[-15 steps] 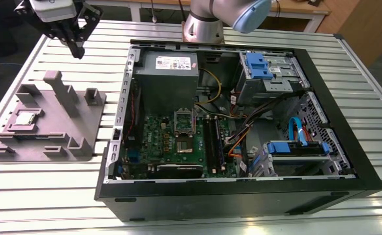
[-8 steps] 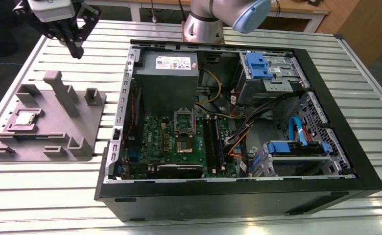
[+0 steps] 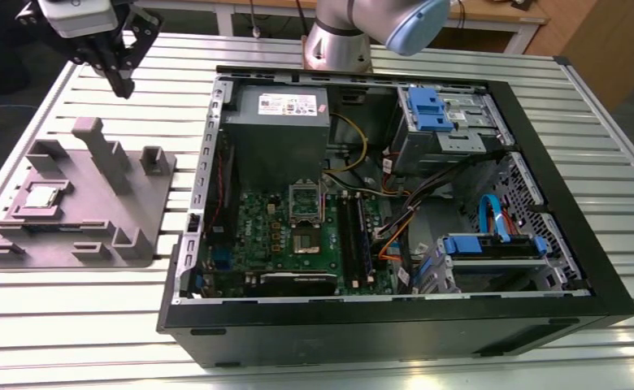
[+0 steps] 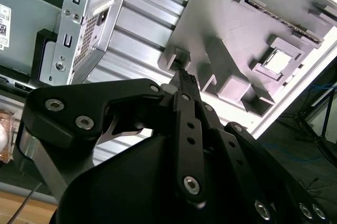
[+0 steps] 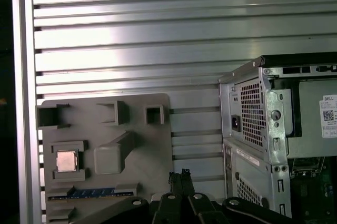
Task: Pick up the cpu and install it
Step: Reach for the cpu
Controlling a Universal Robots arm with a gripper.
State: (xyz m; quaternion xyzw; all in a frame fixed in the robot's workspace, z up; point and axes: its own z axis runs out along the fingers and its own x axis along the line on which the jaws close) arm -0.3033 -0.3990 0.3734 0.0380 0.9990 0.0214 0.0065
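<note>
No part of the task is being shown as done. The cpu point(image 3: 43, 197) is lying in its pocket on the grey fixture plate point(image 3: 89, 221), which is resting on the slatted surface point(image 3: 79, 325) beside the open computer case point(image 3: 404, 333). The pincer point(image 3: 122, 81) is being held clenched on nothing (fingertips together in both wrist views), above the plate's far edge and well apart from the chip. Both the picking and the seating in the motherboard socket point(image 3: 304, 238) are being judged as left to do.
</note>
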